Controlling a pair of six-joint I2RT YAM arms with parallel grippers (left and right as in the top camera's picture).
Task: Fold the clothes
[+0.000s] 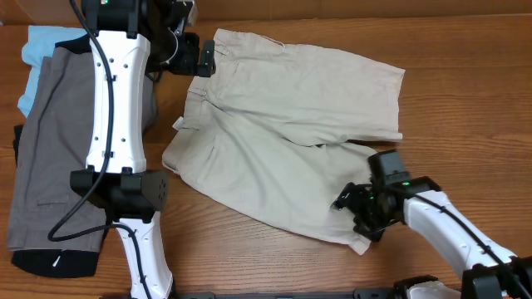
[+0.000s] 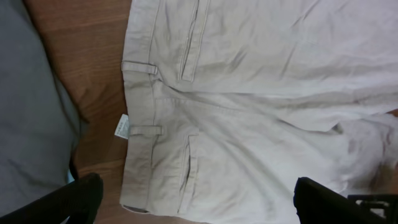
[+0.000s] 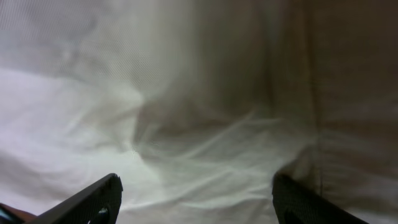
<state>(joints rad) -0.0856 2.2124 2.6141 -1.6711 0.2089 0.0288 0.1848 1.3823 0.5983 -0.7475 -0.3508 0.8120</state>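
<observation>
- Light beige cotton shorts (image 1: 283, 124) lie flat mid wooden table (image 1: 249, 257), with the waistband at 9 o'clock and the legs toward 3.
- Small white tag (image 2: 121, 126) sticks out of the waistband edge.
- Left gripper (image 1: 199, 56) is over the waistband's 11 o'clock corner, fingers wide apart and holding nothing.
- Right gripper (image 1: 357, 212) is at the 5 o'clock leg hem, fingers apart with fabric close below; contact unclear.
- Grey-brown fabric shorts (image 1: 54, 141) lie at 9 o'clock of the beige pair.

- From overhead, my left arm (image 1: 116, 91) hides the middle of the grey-brown shorts (image 1: 50, 166).
- My right gripper (image 1: 359, 209) covers the middle of a leg hem of the beige shorts (image 1: 283, 124).
- My right wrist view shows the cloth blurred, and the bottom edge cuts off my fingers (image 3: 87, 202).
- The white tag (image 2: 121, 126) is too small to read.
</observation>
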